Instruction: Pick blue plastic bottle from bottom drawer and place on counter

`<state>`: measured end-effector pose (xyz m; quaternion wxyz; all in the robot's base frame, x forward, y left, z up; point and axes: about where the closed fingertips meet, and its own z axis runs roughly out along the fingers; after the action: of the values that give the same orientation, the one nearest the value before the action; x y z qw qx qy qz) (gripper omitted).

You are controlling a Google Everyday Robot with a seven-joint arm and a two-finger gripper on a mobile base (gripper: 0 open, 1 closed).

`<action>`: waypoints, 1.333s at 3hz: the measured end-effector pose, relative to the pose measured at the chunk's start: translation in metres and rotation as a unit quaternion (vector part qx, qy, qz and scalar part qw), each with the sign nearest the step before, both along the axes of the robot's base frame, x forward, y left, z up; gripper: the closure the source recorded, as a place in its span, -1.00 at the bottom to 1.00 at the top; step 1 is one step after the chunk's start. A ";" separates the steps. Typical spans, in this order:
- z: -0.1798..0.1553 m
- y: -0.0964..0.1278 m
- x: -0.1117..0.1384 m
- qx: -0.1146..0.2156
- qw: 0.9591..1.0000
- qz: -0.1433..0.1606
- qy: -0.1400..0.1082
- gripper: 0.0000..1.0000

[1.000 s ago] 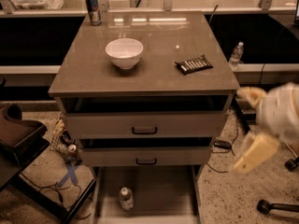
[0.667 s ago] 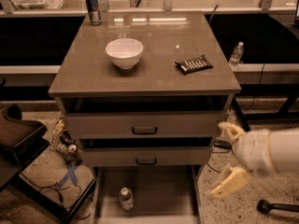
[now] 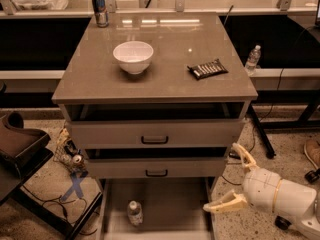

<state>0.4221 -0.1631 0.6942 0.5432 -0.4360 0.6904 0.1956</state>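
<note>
The blue plastic bottle (image 3: 134,212) stands upright on the floor of the open bottom drawer (image 3: 175,204), near its left side. My gripper (image 3: 232,176) hangs at the lower right, beside the drawer's right wall and level with the lower drawer front, well to the right of the bottle. Its two cream fingers (image 3: 225,203) are spread wide with nothing between them. The counter (image 3: 160,79) is the glossy grey-brown slab above the drawers.
On the counter stand a white bowl (image 3: 133,57), a dark snack packet (image 3: 207,69) and a blue-and-silver can (image 3: 100,8) at the back left. Two grey drawer fronts (image 3: 155,134) with black handles sit above. Another bottle (image 3: 253,58) stands at the right; clutter and cables lie at the left.
My gripper has moved down and left, from beside the counter's right edge to beside the bottom drawer's right wall. The bottle has not moved.
</note>
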 end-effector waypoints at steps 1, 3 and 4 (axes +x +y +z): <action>-0.005 0.002 0.001 -0.001 1.000 -0.002 0.004 -1.00; -0.104 0.038 0.009 0.030 0.999 -0.018 0.020 -1.00; -0.166 0.065 0.017 0.046 0.998 -0.012 0.031 -1.00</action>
<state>0.4390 -0.0976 0.5282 0.5435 -0.3960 0.7021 0.2343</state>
